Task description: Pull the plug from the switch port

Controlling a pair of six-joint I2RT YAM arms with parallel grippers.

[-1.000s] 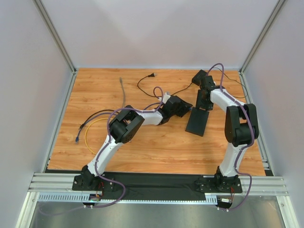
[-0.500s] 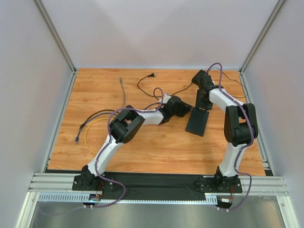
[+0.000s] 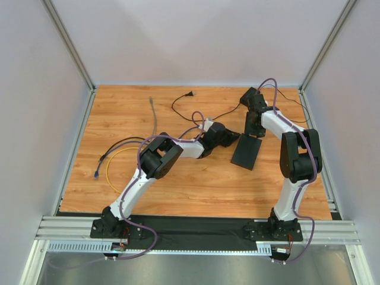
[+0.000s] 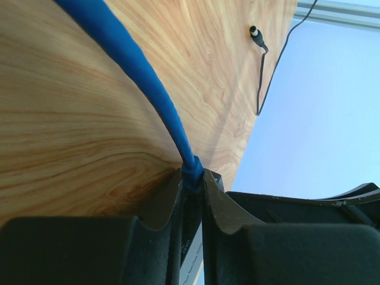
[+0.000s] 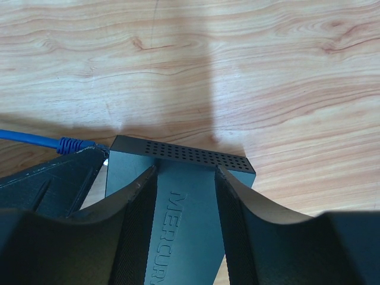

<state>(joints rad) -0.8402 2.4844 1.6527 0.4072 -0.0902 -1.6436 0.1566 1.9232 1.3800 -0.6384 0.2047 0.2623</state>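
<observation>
The switch [image 3: 246, 153] lies on the tabletop [image 3: 196, 190] under my right fingers [image 3: 252, 127]. From above, its long axis runs near to far, with the near end swung a little toward my left arm's side. In my right wrist view the lettered top face [image 5: 185, 196] runs away from me to a perforated edge. The side that takes the plug [image 5: 71, 144] faces my left fingers [image 3: 230, 138], which sit just beside the switch's far left corner.

My left fingers [image 4: 160, 208] are clenched on the plug [image 4: 191, 169]. The blue cable [image 4: 136, 71] runs out from between them across the tabletop [image 4: 59, 130], away from the switch. One of my left fingers hides the spot where plug meets switch, so I cannot tell whether it is seated in the port.

My right fingers [image 5: 139, 214] are spread apart and grasp nothing. They straddle the lettering over the switch's top face, and the face is wider than the gap between them. Whether the tips press on it I cannot tell.

To the right of the switch, toward the right edge, the barrel end of a thin black cord [image 4: 256, 34] lies loose.

Compared with a second ago, my left wrist has rolled and looks more compact beside the switch, and my elbow has moved slightly toward it. The switch has barely shifted, and my right fingers are in the same place over it.
</observation>
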